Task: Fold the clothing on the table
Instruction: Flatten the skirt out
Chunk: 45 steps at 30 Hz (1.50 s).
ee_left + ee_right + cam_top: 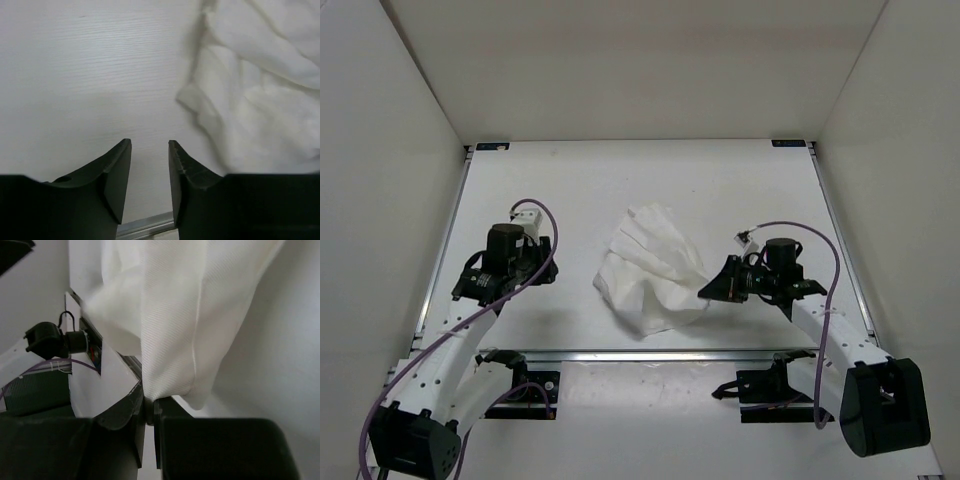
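**Right jaws clenched on a thin, soft white fabric garment (pixel 650 275); left jaws parted and holding nothing**

The right jaws are pressed together on a fold of the garment (pixel 180 315). In the right wrist view the cloth rises straight out from between the two black fingers (pixel 125 415) and hangs in long lengthwise creases. From above, those jaws meet the garment at its near right edge, at the end of the white, black-jointed right arm (pixel 820 320), which comes in from the near right corner.

The left jaws stand released. In the left wrist view the two black fingers (pixel 112 170) are set apart, with only the flat white rectangular tabletop (pixel 90 75) showing in the gap. A thin metal rail (pixel 145 227) shows just beneath them. The garment (pixel 260 90) lies up and to the right of them in that view, clear of both fingers. The white left arm (pixel 470 330), trailing a purple cable (pixel 548 225), sits left of the garment with bare surface between them.

Beyond the near metal rail (pixel 650 354), the garment lies crumpled about the middle of the tabletop (pixel 720 190). Its near part is a wide, rumpled mass. Its far part narrows to a bunched, pleated end pointing towards the back. The right side is lifted where the jaws hold it.

Farther back the tabletop runs to two black corner brackets (pixel 492 146), one at each far corner, with plain white walls (pixel 640 60) rising around them
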### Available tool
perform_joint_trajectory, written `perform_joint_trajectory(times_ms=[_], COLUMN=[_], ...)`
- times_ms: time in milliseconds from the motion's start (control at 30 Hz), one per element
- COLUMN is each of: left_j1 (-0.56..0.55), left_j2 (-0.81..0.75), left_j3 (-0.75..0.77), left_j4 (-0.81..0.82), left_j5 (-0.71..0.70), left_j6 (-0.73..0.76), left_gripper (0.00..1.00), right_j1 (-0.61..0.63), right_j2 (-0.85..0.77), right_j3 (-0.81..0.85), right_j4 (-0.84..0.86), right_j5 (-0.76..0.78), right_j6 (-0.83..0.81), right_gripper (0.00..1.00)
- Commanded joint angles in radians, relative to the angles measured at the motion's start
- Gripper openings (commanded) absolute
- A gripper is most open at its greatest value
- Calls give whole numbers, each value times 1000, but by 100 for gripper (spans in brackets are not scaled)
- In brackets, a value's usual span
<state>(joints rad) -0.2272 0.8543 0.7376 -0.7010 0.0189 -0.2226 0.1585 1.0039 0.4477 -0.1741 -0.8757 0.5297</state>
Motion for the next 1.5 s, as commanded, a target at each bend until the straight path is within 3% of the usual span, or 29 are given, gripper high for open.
perform_joint_trajectory(times_ms=[0,67,133,233,300,467,567,867,1100,1133,1200,1233,1333,1400,1467], left_j1=[-67,-96,-138,-197,-222,-318,-383,-477,-557,-573,-589,-590,-548,-485,-405], left_j2=[-6,-20,-52,-104,-107,-124,-98,101,316,351,399,419,422,397,373], left_j3=[-33,-133,-241,-372,-437,-544,-554,-488,-413,-403,-362,-339,-224,-115,68], left_j4=[151,323,477,613,592,665,679,626,747,756,791,795,703,548,417], left_j5=[290,425,527,523,492,440,357,233,176,176,176,180,184,185,179], left_j6=[-159,-294,-500,-661,-695,-829,-857,-799,-816,-819,-813,-801,-718,-636,-557], left_gripper=[44,19,12,19,38,55,60,59,58,53,11,0,0,0,0], right_j1=[15,32,30,23,13,24,26,24,47,46,49,35,1,-39,-75], right_j2=[-44,-38,-25,-19,-16,-2,2,-22,-22,-21,-19,-27,-28,-34,-33], right_j3=[-35,-41,-46,-58,-72,-90,-98,-99,-107,-106,-100,-90,-29,58,138], right_j4=[-4,-7,-1,14,41,88,108,145,168,162,163,157,127,122,104], right_j5=[59,86,116,130,123,129,115,112,110,109,101,90,37,-3,-28], right_j6=[-45,-65,-79,-88,-91,-93,-89,-82,-80,-77,-80,-82,-76,-54,-45], right_gripper=[0,0,0,0,0,0,0,0,0,0,1,0,0,0,1])
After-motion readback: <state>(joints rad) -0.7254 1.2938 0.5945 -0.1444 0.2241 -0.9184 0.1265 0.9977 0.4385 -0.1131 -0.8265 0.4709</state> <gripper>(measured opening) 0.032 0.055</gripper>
